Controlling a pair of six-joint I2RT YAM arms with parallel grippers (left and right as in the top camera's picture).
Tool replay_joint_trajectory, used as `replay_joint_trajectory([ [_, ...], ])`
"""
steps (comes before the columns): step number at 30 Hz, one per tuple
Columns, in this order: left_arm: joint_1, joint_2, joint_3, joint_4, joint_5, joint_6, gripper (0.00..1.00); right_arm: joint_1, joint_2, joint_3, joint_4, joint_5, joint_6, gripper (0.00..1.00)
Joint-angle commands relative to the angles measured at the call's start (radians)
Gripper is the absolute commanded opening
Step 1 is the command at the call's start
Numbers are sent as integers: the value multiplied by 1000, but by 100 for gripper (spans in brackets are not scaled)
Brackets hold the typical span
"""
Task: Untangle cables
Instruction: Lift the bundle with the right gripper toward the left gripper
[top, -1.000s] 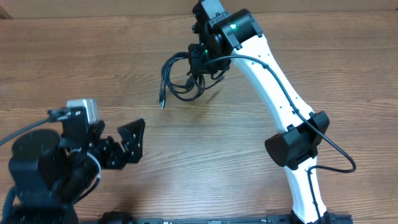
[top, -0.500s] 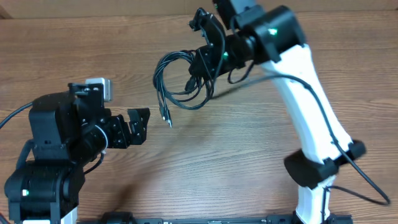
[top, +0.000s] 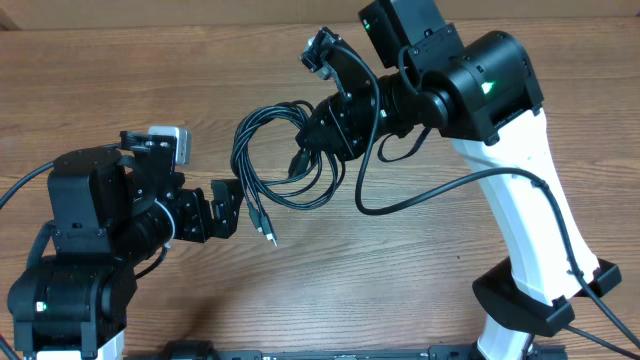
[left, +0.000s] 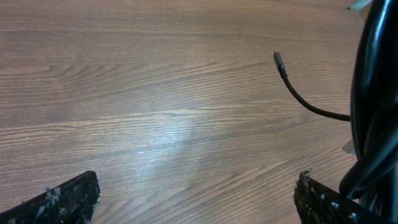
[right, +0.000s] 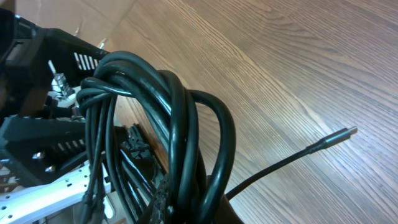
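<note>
The cables are a looped bundle of thin black cords lifted off the wooden table. My right gripper is shut on the bundle at its right side. The loops hang left and down, and a plug end dangles lowest. In the right wrist view the bundle fills the frame between the jaws, with one plug end sticking out right. My left gripper is open and empty, just left of the hanging loops. In the left wrist view a plug end and the loops show at the right.
The wooden table spans the whole view. The left arm's body stands at the lower left. The right arm's white link crosses the right side, with its own thicker black wire looping below the gripper.
My right gripper has lifted the bundle and carried it left and toward the front. The left arm has barely moved and is close to the hanging loops.
</note>
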Motion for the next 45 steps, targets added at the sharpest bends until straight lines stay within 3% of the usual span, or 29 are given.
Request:
replay_joint_trajectory([
  [1, 3, 1, 18, 4, 30, 23, 100, 6, -26, 25, -7, 32, -9, 6],
  [7, 3, 1, 18, 3, 40, 23, 100, 6, -26, 25, -7, 142, -9, 7],
  [18, 3, 1, 18, 27, 46, 23, 99, 6, -25, 20, -7, 90, -2, 7],
  [24, 3, 1, 18, 109, 158, 23, 100, 6, -23, -22, -7, 146, -2, 7],
  [34, 3, 12, 18, 128, 177, 23, 100, 12, -20, -38, -7, -30, -2, 6],
  [37, 3, 29, 18, 139, 177, 23, 87, 12, -20, -38, -7, -98, -2, 6],
  [40, 3, 49, 18, 152, 181, 21, 63, 12, -20, -38, -7, -137, -1, 6],
  [41, 3, 54, 18, 154, 190, 22, 59, 12, -20, -38, -7, -142, -1, 6],
  [42, 3, 61, 18, 158, 203, 22, 59, 13, -20, -38, -7, -147, -1, 6],
  [44, 3, 73, 18, 167, 224, 22, 76, 17, -20, -38, -7, -164, -1, 7],
  [45, 3, 77, 18, 172, 230, 22, 79, 19, -20, -38, -7, -169, -2, 7],
])
